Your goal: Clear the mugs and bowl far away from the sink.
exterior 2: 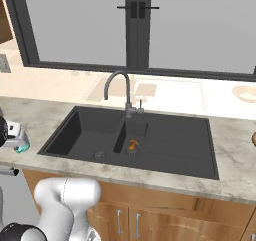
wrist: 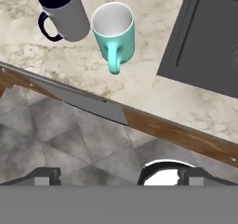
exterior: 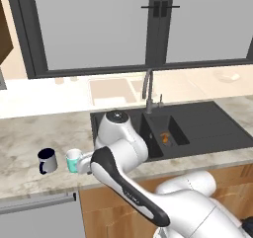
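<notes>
Two mugs are stood upright on the marble counter [exterior: 29,133] left of the black sink [exterior: 197,128]: the navy mug [wrist: 62,11] and the teal mug [wrist: 114,30], just beside each other. The gripper [wrist: 118,176] is held wide apart and empty above the counter's front edge, apparently lined up for the teal mug.

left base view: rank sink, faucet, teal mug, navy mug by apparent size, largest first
1. sink, by far the largest.
2. faucet, tall but thin.
3. teal mug and navy mug: they look about alike. The teal one is partly hidden by the arm, so I won't rank them.
</notes>
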Available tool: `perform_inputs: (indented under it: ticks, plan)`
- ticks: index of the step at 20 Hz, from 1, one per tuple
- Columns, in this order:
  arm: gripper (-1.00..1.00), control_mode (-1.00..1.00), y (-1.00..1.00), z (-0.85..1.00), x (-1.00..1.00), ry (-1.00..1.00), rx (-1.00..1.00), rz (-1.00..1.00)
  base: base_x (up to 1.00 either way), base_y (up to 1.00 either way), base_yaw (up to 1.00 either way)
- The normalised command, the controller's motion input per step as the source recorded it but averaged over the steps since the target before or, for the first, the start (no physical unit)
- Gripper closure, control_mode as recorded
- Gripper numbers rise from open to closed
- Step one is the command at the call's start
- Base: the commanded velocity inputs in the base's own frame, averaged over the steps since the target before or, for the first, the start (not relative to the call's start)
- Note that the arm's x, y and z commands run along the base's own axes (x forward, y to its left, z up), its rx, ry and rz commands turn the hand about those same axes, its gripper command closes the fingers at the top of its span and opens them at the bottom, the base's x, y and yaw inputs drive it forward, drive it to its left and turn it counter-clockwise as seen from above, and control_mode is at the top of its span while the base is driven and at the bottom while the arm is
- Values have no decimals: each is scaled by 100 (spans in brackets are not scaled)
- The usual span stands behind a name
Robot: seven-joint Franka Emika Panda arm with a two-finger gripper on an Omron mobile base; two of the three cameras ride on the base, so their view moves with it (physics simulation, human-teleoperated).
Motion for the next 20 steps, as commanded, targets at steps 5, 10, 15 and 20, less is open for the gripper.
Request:
perform_inputs:
  ticks: [5, 10, 15, 20]
  plan:
    - [-100, -100, 5, -8, 30, 0, 0, 0, 0, 0, 0]
    - [-100, -100, 19, -15, 22, 0, 0, 0, 0, 0, 0]
    - [-100, -100, 19, -22, 14, 0, 0, 0, 0, 0, 0]
    - [-100, -100, 8, -29, 13, 0, 0, 0, 0, 0, 0]
